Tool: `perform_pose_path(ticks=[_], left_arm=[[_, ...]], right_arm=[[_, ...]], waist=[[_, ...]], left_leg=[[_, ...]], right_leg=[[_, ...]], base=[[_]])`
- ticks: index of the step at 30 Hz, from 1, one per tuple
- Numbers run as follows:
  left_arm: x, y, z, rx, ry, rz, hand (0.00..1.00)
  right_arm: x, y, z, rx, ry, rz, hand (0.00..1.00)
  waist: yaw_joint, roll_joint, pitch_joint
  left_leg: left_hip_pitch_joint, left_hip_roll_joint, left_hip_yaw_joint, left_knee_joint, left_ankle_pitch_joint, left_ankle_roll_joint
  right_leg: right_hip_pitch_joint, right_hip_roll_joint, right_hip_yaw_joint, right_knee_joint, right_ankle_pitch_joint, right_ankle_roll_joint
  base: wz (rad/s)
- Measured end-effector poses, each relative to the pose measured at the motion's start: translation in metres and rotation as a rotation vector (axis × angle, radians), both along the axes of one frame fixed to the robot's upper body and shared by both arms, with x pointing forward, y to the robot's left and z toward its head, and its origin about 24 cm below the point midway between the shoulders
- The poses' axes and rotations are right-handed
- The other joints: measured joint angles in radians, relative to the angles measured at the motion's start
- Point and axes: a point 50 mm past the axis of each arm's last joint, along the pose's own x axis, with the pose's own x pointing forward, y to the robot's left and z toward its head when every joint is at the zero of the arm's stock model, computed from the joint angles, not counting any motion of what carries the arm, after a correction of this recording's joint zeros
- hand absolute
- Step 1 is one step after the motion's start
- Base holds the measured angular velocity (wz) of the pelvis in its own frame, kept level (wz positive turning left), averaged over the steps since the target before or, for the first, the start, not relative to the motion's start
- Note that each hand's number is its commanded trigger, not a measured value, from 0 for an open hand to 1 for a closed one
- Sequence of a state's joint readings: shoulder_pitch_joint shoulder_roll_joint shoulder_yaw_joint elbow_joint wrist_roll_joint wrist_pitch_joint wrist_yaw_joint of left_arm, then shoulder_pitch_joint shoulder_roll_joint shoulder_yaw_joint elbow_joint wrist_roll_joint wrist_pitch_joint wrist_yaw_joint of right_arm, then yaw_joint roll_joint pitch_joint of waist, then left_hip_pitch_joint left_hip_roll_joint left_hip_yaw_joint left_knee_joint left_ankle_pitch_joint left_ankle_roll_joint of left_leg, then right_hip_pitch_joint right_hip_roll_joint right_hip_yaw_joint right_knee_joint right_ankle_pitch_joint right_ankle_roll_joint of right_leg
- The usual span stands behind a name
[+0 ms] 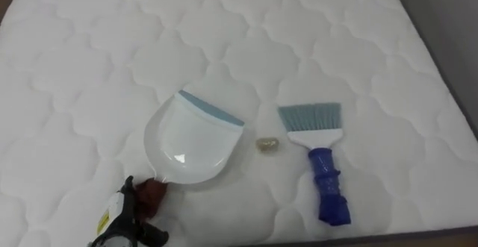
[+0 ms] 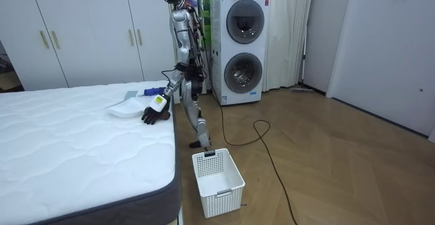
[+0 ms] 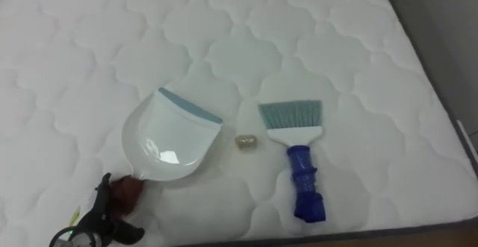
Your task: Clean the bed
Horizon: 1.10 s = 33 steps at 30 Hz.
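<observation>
On the white quilted mattress (image 1: 89,68) lies a white dustpan (image 1: 190,142) with a pale blue lip, its brown handle (image 1: 154,192) pointing toward me. To its right sits a small crumpled scrap (image 1: 267,145). Right of the scrap lies a brush (image 1: 320,161) with pale blue bristles and a blue handle. My left hand (image 1: 125,216) is at the lower left, its dark fingers loosely spread at the end of the dustpan's handle. In the room view the left hand (image 2: 155,109) rests at the mattress corner beside the dustpan (image 2: 126,108).
I stand at the bed's end. The mattress edge runs close along the bottom and right of the eye views. A white laundry basket (image 2: 217,175) stands on the wooden floor beside the bed. Stacked washing machines (image 2: 238,48) are behind me.
</observation>
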<state>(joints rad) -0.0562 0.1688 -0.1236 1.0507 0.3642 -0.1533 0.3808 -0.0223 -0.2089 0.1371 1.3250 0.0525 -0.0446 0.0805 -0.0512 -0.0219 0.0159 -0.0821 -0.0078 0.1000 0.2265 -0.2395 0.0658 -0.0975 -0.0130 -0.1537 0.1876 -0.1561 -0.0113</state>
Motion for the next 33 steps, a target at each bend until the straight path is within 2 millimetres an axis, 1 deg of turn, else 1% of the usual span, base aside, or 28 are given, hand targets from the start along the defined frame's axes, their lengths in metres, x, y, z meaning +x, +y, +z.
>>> perform_pose_path(ticks=[2,6,12,15,17,21,22,23,24,26,27,28,29,30,33], left_arm=[[0.003,0.0,0.0,0.001,-0.001,-0.002,0.0],[0.005,-0.002,0.0,-0.002,0.002,-0.003,0.0],[0.009,-0.003,0.0,-0.006,0.006,-0.003,0.0],[0.012,-0.004,0.0,-0.005,0.007,-0.001,0.0],[0.014,-0.005,0.002,-0.004,0.0,-0.004,0.0],[0.019,-0.005,0.003,-0.002,-0.006,-0.005,0.0],[0.02,-0.005,0.004,0.001,-0.008,-0.005,0.0],[0.023,-0.005,0.005,0.005,-0.012,-0.005,0.0],[0.025,-0.005,0.005,0.006,-0.014,-0.005,0.0],[0.032,-0.004,0.008,0.009,-0.022,-0.003,0.0],[0.034,-0.004,0.009,0.01,-0.026,-0.003,0.29],[0.038,-0.003,0.011,0.014,-0.033,-0.004,0.47],[0.041,-0.003,0.013,0.019,-0.042,-0.002,0.62],[0.043,-0.003,0.013,0.021,-0.047,-0.001,1.0],[0.051,0.001,0.019,0.035,-0.08,0.031,1.0]], right_arm=[[0.002,0.0,0.0,-0.003,-0.003,0.0,0.0],[0.005,0.0,0.001,-0.007,-0.01,0.001,0.0],[0.007,-0.001,0.001,-0.019,-0.015,0.001,0.0],[0.011,0.0,0.002,-0.036,-0.023,0.015,0.0],[0.015,0.001,0.003,-0.046,-0.03,0.029,0.0],[0.018,0.001,0.003,-0.052,-0.036,0.031,0.0],[0.019,0.001,0.003,-0.051,-0.039,0.03,0.0],[0.022,0.001,0.004,-0.054,-0.044,0.038,0.0],[0.023,0.001,0.004,-0.054,-0.046,0.044,0.0],[0.029,0.001,0.006,-0.057,-0.057,0.056,0.0],[0.029,0.001,0.006,-0.058,-0.057,0.056,0.0],[0.03,0.001,0.006,-0.06,-0.059,0.06,0.0],[0.033,0.001,0.007,-0.062,-0.064,0.063,0.0],[0.034,0.001,0.007,-0.062,-0.065,0.063,0.0],[0.036,0.002,0.008,-0.06,-0.07,0.064,0.0]], waist=[[0.0,0.001,0.0012],[0.003,0.004,0.0004],[0.005,0.005,0.0009],[0.004,0.005,0.001],[0.004,0.006,0.0012],[0.002,0.008,0.003],[0.002,0.01,0.0047],[-0.001,0.011,0.0096],[-0.001,0.011,0.0102],[0.0,0.011,0.0149],[0.0,0.011,0.0151],[0.001,0.01,0.0157],[0.002,0.01,0.0171],[0.002,0.01,0.0171],[0.002,0.004,0.0213]], left_leg=[[-0.014,0.0,-0.005,0.007,0.0,0.0],[-0.028,0.001,0.002,0.01,0.0,0.0],[-0.038,0.001,0.004,0.011,0.0,0.0],[-0.044,0.001,0.004,0.012,0.0,0.0],[-0.056,0.001,0.004,0.017,0.0,0.0],[-0.075,0.002,0.004,0.034,0.0,0.0],[-0.084,0.004,0.006,0.038,0.0,0.0],[-0.095,0.005,0.008,0.045,0.0,0.0],[-0.101,0.006,0.008,0.048,0.0,0.0],[-0.123,0.007,0.008,0.056,0.005,-0.002],[-0.132,0.008,0.009,0.062,0.005,-0.002],[-0.149,0.009,0.008,0.071,0.005,-0.003],[-0.163,0.01,0.007,0.08,0.006,-0.004],[-0.17,0.011,0.007,0.084,0.006,-0.004],[-0.194,0.012,0.008,0.101,0.007,-0.005]], right_leg=[[-0.01,0.0,-0.004,-0.001,0.0,0.0],[-0.023,0.0,-0.005,0.002,0.0,0.0],[-0.036,0.0,0.002,0.004,0.001,-0.001],[-0.048,-0.001,0.003,0.015,0.001,-0.001],[-0.061,-0.001,0.012,0.02,0.001,-0.002],[-0.073,-0.001,0.011,0.023,0.003,-0.004],[-0.083,-0.001,0.01,0.031,0.003,-0.005],[-0.094,-0.001,0.008,0.038,0.005,-0.008],[-0.099,-0.001,0.004,0.038,0.005,-0.008],[-0.126,-0.002,0.002,0.058,0.007,-0.011],[-0.135,-0.002,0.001,0.065,0.007,-0.011],[-0.155,-0.003,0.001,0.078,0.007,-0.012],[-0.172,-0.003,0.0,0.09,0.008,-0.013],[-0.178,-0.004,-0.002,0.093,0.008,-0.014],[-0.2,-0.006,-0.005,0.107,0.008,-0.019]], base=[[0.05],[0.01],[-0.02],[0.0],[0.0],[0.0],[0.0],[0.0],[0.0],[0.0],[0.0],[0.0],[0.0],[0.0],[0.0]])
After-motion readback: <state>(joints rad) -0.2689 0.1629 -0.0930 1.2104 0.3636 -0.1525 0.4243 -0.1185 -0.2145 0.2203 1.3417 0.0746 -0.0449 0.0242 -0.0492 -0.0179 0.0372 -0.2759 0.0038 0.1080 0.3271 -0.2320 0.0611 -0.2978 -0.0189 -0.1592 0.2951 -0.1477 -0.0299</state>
